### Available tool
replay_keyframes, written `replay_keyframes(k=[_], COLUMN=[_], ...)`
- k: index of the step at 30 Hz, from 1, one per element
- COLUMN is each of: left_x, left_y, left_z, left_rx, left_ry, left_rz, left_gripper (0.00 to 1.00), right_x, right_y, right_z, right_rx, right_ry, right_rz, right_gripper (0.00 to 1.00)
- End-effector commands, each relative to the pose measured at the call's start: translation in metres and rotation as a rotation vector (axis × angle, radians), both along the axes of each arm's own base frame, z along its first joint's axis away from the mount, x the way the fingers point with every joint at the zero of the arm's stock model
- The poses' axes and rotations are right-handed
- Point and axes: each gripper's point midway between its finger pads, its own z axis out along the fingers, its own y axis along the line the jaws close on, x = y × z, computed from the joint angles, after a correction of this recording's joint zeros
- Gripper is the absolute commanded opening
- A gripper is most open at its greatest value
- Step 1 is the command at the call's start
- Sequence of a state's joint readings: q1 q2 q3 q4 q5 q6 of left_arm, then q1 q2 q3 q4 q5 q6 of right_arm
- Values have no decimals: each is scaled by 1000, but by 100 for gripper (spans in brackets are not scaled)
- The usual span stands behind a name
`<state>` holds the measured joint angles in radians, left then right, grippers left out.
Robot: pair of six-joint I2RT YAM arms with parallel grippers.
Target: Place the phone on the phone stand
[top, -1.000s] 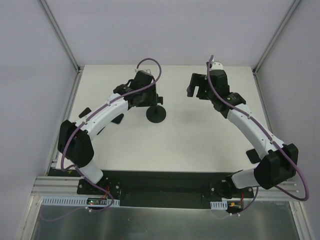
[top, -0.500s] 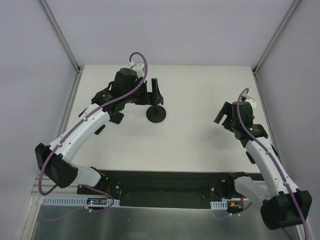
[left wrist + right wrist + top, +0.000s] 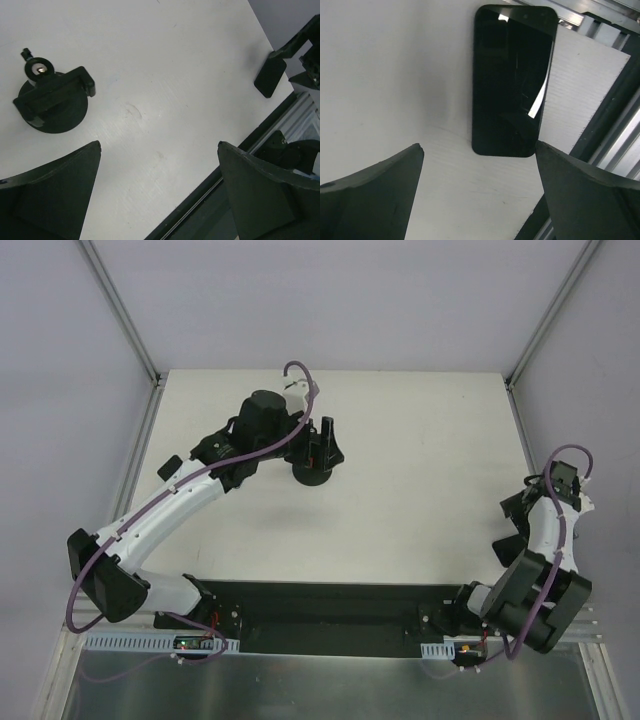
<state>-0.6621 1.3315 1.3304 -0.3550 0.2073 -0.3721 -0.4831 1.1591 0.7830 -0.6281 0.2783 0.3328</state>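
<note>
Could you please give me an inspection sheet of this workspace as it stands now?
Surface: white table, with faint scuffs in the left wrist view.
Job's things: phone stand upright, holder empty; phone lying flat near the table edge, not on the stand.
Clutter: black flat items on the left side of the table, by the left arm.
End effectors: left end effector open, empty, close to the stand without touching it; right end effector open, empty, over the phone.
Cables: purple cable looped along each arm, clear of both things.
Surroundings: grey walls; aluminium rail along the near edge.
</note>
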Motion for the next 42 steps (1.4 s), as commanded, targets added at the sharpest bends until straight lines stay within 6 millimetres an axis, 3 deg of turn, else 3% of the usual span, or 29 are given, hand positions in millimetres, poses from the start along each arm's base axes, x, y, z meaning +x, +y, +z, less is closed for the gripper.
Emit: replay_keyframes(k=[1,8,13,19,37,42], left_x=[-9,-35,-47,-44,-46,-46], left_y=[-8,-41,-50,-48,-47,-48], left_z=[17,0,-2,-4,-5,-4], left_rx=[25,75,89,113,124,123], left_ry=[-134,-131,-142,-157,-167,-171], left_rz=[-43,-162,-201,-184,-190,-191], left_gripper=[99,99,99,99,99,99], right_x=[-7,0,-4,-16,-25,-21], right_y=[-25,-37,-39,-39,-34,-30], right_z=[-4,-18,-33,-45,-68,-72], right_rx=[46,121,165,185,267,287], right_ry=[58,99,112,129,141,121], right_rz=[-64,-6,-32,-72,-124,-117], right_gripper=[96,96,96,96,99,92])
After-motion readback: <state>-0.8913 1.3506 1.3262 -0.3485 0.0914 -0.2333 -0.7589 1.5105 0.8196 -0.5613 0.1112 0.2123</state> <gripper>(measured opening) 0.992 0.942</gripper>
